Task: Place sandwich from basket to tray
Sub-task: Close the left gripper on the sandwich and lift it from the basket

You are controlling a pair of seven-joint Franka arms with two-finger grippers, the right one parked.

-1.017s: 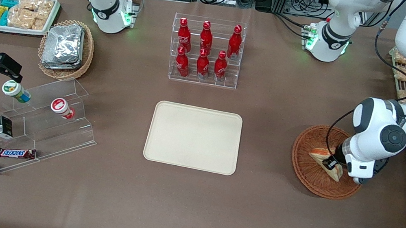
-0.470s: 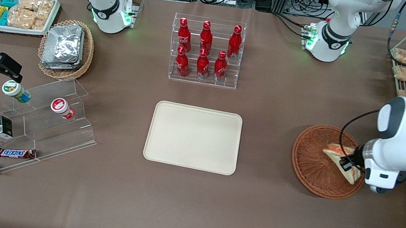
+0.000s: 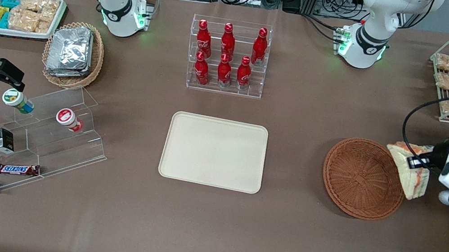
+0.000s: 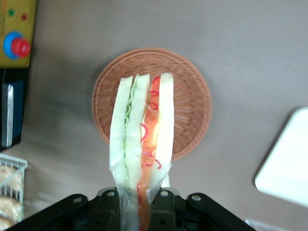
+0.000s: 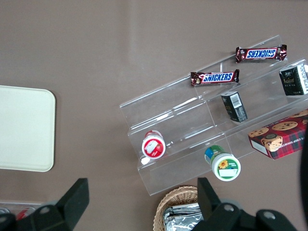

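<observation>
You see a black gripper [image 4: 139,204] holding the sandwich [image 4: 141,139], pale white with green and orange-red layers; a reddish-brown woven basket [image 3: 361,178]; a plain cream-beige tray [image 3: 214,151]; a brown table [image 3: 207,228].

"SNICKERS" is read on two candy bars [image 5: 214,77] [image 5: 261,53] lying on the clear acrylic stand [image 5: 192,120]; no other text is legible.

Six red bottles [image 3: 227,55], two Snickers bars [image 3: 18,169], perhaps two lidded cups [image 3: 19,101].
</observation>
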